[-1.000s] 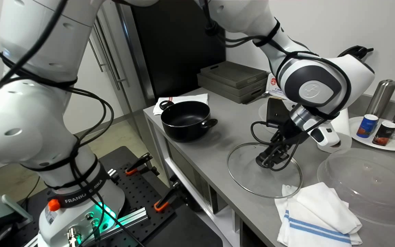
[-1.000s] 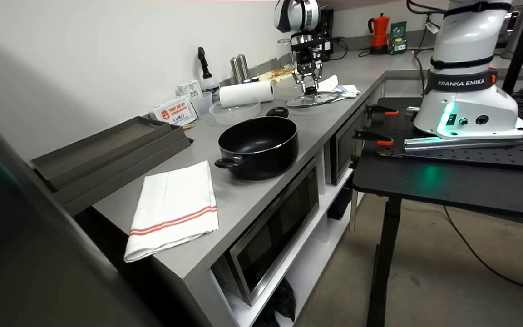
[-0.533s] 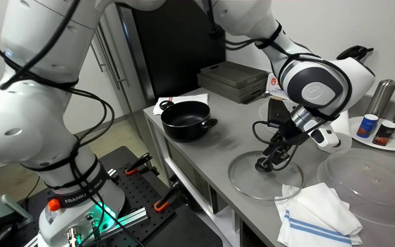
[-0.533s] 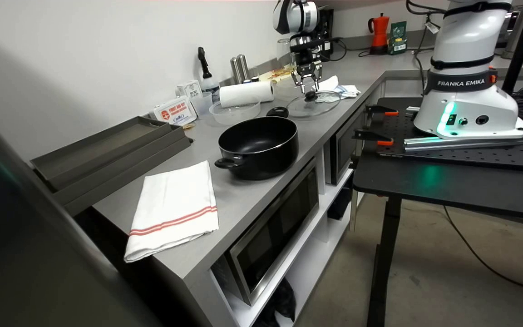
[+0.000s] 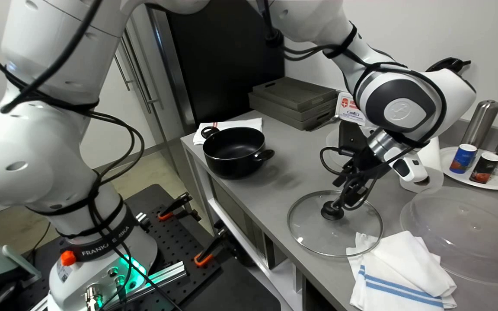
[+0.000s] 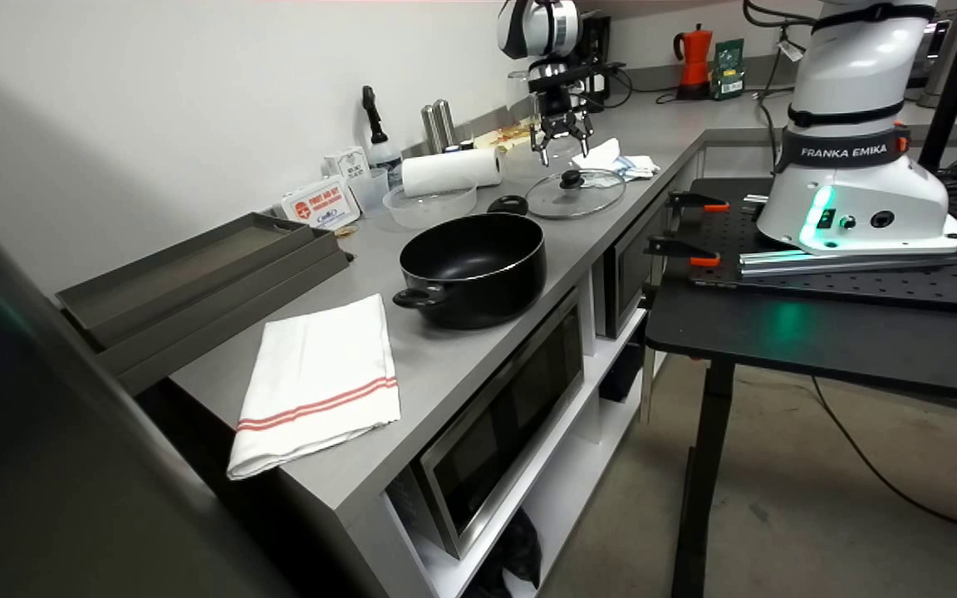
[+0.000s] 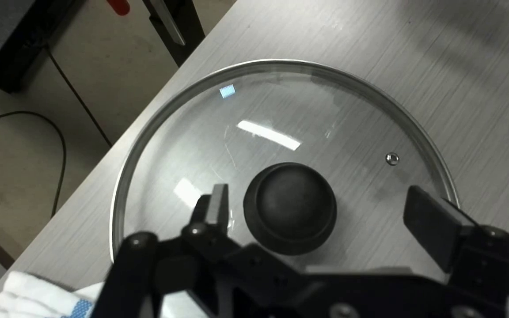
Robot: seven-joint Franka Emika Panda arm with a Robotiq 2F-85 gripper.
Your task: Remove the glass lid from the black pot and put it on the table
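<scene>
Lid [image 5: 335,232] sits on the table [image 5: 270,194], lower right in an exterior view, apart from the uncovered pot [image 5: 228,166] near centre, and the gripper [image 6: 564,154], fingers [image 7: 429,223] spread wide, hangs above the knob [image 7: 290,208], so only withdrawing seems left.

Grey trays [image 5: 281,111] — paper-towel roll [image 6: 452,171] — blue-striped towel [image 5: 404,272]

Pot [image 6: 487,291] is straight-up black, the lid [image 7: 334,128] is clear with a black knob [image 7: 290,207] and silvery rim [image 7: 276,60], and the table [image 7: 480,145] is grey with fine streaks. One towel [image 5: 398,268] has blue stripes on white, the other towel [image 6: 321,374] red ones.
</scene>
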